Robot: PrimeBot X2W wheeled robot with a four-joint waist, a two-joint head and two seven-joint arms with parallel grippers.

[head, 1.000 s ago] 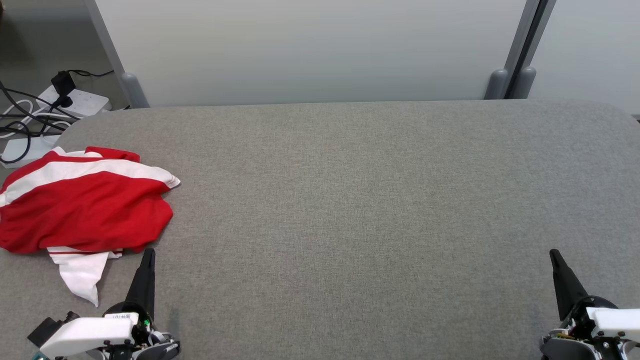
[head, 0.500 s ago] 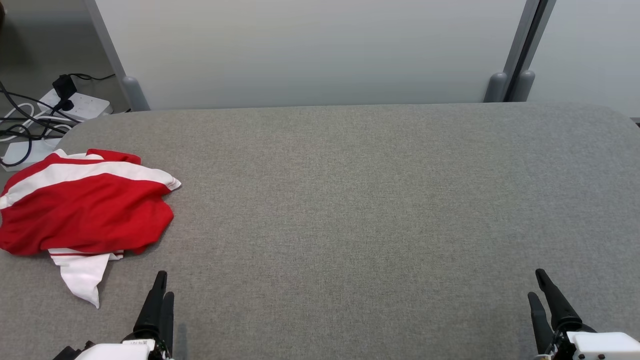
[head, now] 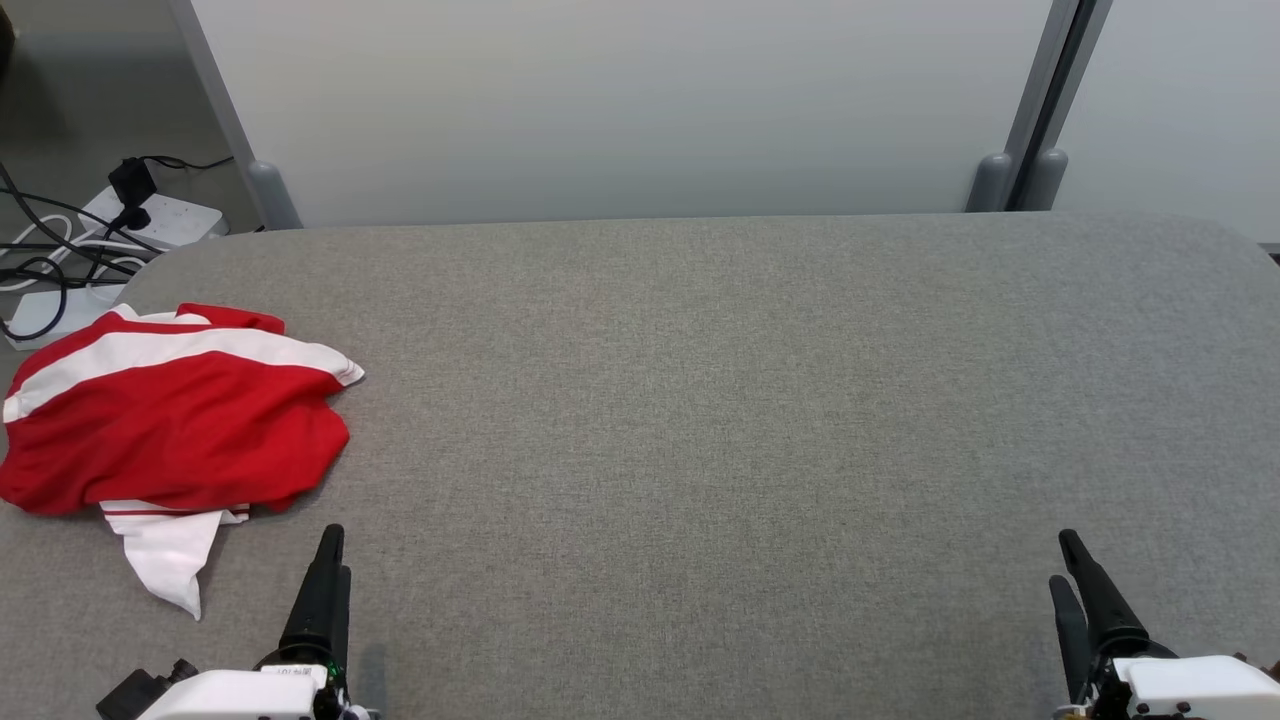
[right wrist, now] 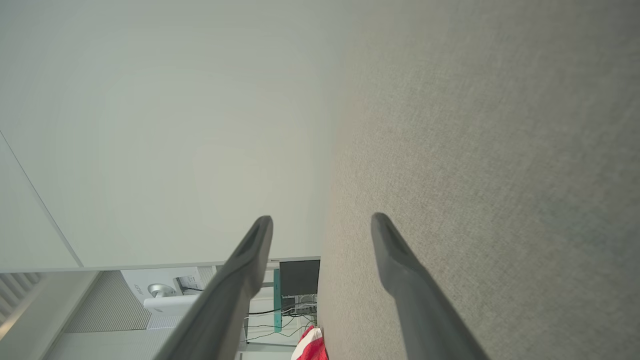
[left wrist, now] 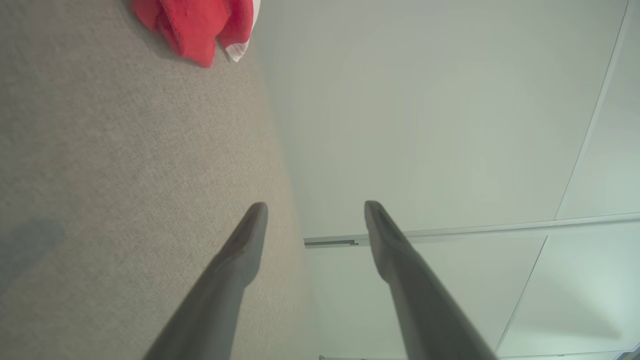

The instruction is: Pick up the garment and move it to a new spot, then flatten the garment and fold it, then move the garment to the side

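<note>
Crumpled red-and-white shirt (head: 170, 420) sits on the bench's (head: 700, 400) left side, just ahead and left of the left claw (head: 335, 556), so that arm's closer. Right claw (head: 1062, 562) is well apart. Both wide, empty.

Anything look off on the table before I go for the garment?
The garment lies crumpled at the left edge of the table, a white flap poking toward the open left claw. The right claw is open too. Nothing spilled or damaged.
</note>
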